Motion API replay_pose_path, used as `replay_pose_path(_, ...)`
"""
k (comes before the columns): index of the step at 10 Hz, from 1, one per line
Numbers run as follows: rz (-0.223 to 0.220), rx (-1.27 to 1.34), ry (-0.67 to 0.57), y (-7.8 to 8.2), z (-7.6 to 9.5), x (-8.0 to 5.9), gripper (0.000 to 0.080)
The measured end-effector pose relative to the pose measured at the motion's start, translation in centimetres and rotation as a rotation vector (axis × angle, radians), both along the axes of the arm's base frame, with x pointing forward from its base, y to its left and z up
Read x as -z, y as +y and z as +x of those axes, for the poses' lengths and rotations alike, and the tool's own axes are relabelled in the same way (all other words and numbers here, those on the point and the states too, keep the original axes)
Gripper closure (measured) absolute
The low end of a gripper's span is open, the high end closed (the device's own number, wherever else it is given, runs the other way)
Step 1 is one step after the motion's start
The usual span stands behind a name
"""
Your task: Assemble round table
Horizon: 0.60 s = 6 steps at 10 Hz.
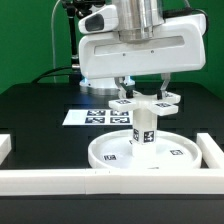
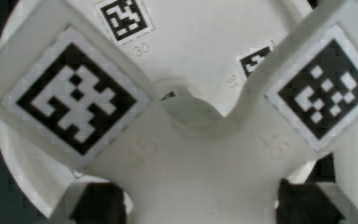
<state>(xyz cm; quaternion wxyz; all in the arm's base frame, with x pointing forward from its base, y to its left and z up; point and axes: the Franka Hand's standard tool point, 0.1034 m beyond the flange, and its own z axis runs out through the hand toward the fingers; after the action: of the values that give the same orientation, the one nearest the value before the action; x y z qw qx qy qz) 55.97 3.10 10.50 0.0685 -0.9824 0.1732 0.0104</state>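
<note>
If the gripper [image 1: 141,95] pinches the cross-shaped foot [image 1: 143,100] (stiff, light plastic), the arms' edges look the safest hold.

My fingers [image 1: 124,88] straddle the cross foot [image 1: 143,100] atop the upright leg [image 1: 144,128], standing in the round disc [image 1: 140,152].

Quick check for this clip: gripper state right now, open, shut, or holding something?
Gripper: fingers sit at the cross-shaped foot atop the leg; whether they clamp it cannot be told.

Green wall [image 1: 30,35] behind a black table [image 1: 30,105].
</note>
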Motion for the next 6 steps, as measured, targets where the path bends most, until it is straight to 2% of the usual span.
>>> replay_pose_path(4,0.034,0.473,0.002,0.59,0.29,0.00,0.0382)
replay_pose_path(6,0.038,0.540,0.011,0.57,0.33,-0.03,0.0382)
